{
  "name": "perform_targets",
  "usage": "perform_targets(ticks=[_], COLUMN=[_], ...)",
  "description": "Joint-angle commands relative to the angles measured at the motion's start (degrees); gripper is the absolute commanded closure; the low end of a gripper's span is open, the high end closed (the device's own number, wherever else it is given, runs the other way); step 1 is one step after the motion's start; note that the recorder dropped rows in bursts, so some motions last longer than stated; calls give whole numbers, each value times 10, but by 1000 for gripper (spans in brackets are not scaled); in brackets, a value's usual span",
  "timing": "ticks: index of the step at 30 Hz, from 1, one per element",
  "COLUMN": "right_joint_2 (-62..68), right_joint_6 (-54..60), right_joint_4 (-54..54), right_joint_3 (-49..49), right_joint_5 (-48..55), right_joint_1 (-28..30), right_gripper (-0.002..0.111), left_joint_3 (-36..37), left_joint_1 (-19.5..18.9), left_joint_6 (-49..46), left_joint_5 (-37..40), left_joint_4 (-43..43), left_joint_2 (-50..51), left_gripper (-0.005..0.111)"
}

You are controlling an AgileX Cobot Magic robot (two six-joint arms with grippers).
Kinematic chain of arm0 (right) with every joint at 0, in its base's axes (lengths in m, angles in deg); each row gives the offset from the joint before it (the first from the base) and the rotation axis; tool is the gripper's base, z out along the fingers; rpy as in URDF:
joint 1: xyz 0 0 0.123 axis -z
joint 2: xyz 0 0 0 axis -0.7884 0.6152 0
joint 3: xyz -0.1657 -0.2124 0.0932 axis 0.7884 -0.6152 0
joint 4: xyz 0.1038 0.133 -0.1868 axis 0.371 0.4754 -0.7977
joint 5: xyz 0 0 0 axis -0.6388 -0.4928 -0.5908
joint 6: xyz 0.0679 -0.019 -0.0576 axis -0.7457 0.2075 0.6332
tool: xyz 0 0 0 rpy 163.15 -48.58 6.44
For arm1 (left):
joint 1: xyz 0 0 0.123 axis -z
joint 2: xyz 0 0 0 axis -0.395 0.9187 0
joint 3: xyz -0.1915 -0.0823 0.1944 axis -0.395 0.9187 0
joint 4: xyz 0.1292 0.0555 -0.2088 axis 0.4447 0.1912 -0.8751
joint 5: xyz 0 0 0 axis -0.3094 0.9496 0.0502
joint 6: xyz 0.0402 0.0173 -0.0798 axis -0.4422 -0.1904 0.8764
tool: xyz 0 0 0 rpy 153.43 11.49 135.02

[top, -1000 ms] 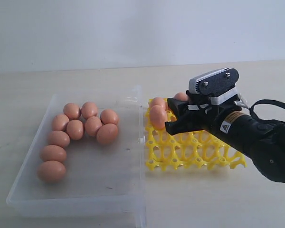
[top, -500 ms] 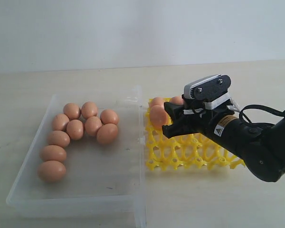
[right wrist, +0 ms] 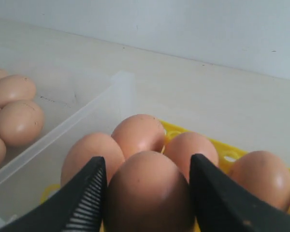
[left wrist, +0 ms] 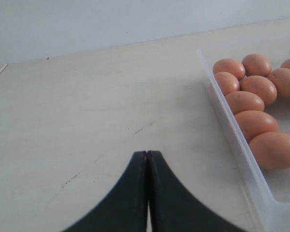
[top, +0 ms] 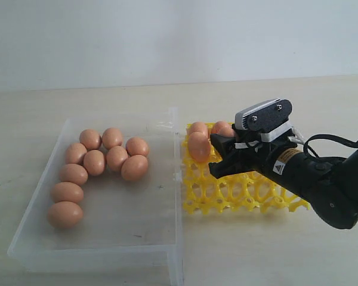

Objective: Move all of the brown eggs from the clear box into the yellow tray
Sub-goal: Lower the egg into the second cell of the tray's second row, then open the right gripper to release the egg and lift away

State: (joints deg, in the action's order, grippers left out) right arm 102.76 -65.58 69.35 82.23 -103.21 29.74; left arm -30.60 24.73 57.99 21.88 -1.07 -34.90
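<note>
While the left fingers (left wrist: 146, 162) are pressed flat together with nothing between them, over bare tabletop (left wrist: 77, 106) just outside the clear box (top: 125, 217), we see the activity further right. Ten brown eggs (top: 116, 158) lie in the left part of the box. Most form a tight bunch at the back, and three trail along the left wall toward the front.

Just beside the box's right wall sits the yellow tray (top: 244, 199), flat on the tabletop. Eggs stand in cups at its far left corner, and in the right wrist view we count four of them, close together. Among them the right fingers (right wrist: 89, 193) stand wide apart and clasp a brown egg (right wrist: 147, 193), with one finger against each side of it. That egg is over the tray's far left corner, just on the near side of the others. We cannot tell whether it rests in a cup. The right arm (top: 322, 185) reaches in from the right, above the tray.
</note>
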Motion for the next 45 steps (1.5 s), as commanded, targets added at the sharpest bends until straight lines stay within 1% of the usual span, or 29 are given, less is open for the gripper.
perform_targets(ticks=[1,24,26,27,31,34,36,39,45], right_joint_2=[0,9,9,9,9,9,9,9,9], right_joint_6=[-1,-1,-1,-1,-1,-1,-1,-1,-1], right_joint_4=[-18,-20,-22,-22,-21,-21,-21,-21,-21], right_joint_3=[15,21,21,21,21,21,21,21,21], right_joint_5=[-6,13,13,13,13,13,13,13,13], right_joint_1=[3,3,3,3,3,3,3,3,3], right_gripper=[108,108,103,99,76,63,59,55,55], left_joint_3=[-2,-2,-2,-2,-2,-2,-2,-2,-2], left_joint_1=[3,3,3,3,3,3,3,3,3], left_joint_6=[2,2,2,2,2,2,2,2,2], left_joint_5=[-4,-4,-4,-4,-4,-4,-4,-4,-4], left_joint_4=[-3,-3,-3,-3,-3,-3,-3,-3,-3], left_joint_2=[-3,-3,-3,-3,-3,-3,-3,-3,-3], left_gripper=[107,107,107,107,107,107,107,107,107])
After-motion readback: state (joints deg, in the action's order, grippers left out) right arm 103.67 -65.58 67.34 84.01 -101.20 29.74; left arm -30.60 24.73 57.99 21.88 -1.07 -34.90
